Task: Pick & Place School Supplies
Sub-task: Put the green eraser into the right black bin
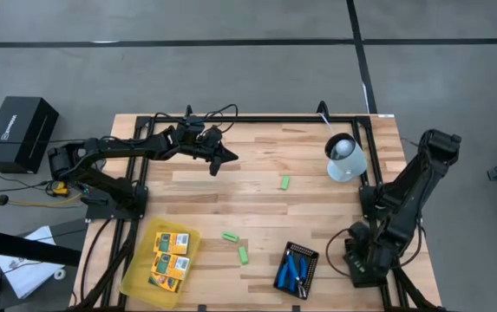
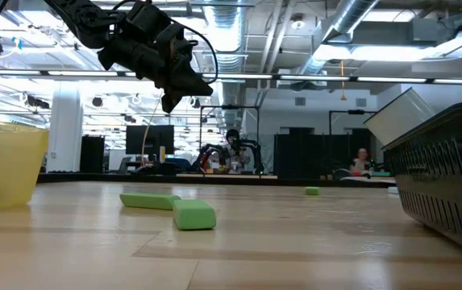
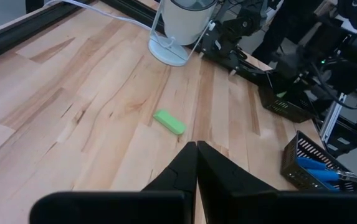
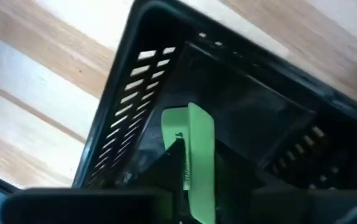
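The right gripper (image 4: 187,171) hangs low inside a black ribbed tray (image 4: 134,93) near the worktop's right front corner, its jaws set around a green block (image 4: 200,155) standing on edge between them; whether they grip it or have let go cannot be told. The left gripper (image 1: 218,159) hovers above the worktop (image 1: 257,208) toward the rear left, jaws clenched together on nothing. The middle of the worktop lies open, with one green block (image 1: 285,182) right of centre and two more (image 1: 230,237) (image 1: 243,255) close together toward the front. Further front, a second black ribbed tray (image 1: 297,269) holds the blue-handled tools (image 1: 293,270), near the front edge. At the front left corner a yellow tray (image 1: 135,277) holds the yellow-orange packs (image 1: 170,257); their green print is too small to read. A white lamp-like device (image 1: 345,158) stands near the rear right edge. Off the worktop to the left, a black box (image 1: 18,130) carries white lettering that cannot be read.
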Robot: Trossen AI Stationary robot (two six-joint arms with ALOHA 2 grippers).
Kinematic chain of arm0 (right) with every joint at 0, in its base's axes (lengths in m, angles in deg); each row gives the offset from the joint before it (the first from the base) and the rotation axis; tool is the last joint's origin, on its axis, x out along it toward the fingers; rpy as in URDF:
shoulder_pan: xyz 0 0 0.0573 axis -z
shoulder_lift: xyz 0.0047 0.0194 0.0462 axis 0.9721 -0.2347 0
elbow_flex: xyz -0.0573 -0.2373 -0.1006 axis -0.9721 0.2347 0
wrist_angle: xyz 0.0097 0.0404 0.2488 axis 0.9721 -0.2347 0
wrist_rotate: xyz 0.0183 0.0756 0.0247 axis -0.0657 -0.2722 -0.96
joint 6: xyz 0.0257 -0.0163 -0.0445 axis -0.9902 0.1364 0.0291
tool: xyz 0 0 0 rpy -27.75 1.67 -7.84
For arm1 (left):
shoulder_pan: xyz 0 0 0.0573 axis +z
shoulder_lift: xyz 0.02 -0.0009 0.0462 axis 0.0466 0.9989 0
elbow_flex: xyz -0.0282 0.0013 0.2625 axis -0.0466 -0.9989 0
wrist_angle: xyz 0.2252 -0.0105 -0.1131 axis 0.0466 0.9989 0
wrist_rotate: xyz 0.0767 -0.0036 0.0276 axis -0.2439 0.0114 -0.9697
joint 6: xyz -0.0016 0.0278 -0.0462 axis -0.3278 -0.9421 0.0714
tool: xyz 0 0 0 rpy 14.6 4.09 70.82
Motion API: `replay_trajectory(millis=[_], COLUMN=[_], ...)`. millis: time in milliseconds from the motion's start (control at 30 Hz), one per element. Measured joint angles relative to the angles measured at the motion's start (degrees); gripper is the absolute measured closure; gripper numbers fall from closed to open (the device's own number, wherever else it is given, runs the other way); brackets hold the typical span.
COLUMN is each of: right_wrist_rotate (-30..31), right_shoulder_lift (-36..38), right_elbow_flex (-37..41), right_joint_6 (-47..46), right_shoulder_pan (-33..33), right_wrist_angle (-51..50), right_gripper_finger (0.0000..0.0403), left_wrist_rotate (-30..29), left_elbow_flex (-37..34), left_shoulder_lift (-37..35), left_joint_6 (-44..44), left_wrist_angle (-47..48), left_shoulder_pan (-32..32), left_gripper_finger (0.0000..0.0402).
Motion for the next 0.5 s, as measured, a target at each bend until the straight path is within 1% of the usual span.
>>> replay_trajectory(millis=[133,300,400,500], right_wrist_rotate=[0.02,0.00,0.00,0.29], right_shoulder_lift=[-0.40,0.11,1.03,3.17], right_elbow_flex=[0.00,0.00,0.00,0.00], right_joint_6=[-0.05,-1.34,-1.92,-1.92], right_shoulder_pan=[0.07,0.09,0.04,0.12], right_wrist_angle=[2.25,2.24,2.30,2.22], right_gripper_finger=[0.0280,0.0209,0.0178,0.0163], left_wrist_rotate=[0.01,0.02,0.02,0.03], left_elbow_flex=[0.00,0.00,0.00,0.00], left_shoulder_lift=[0.00,0.00,0.00,0.00], left_joint_6=[-0.02,-0.03,-0.04,-0.03], left_wrist_angle=[0.00,0.02,0.00,0.00], left_shoulder_pan=[0.00,0.00,0.00,0.00], left_gripper_finger=[0.0399,0.0399,0.0399,0.0399])
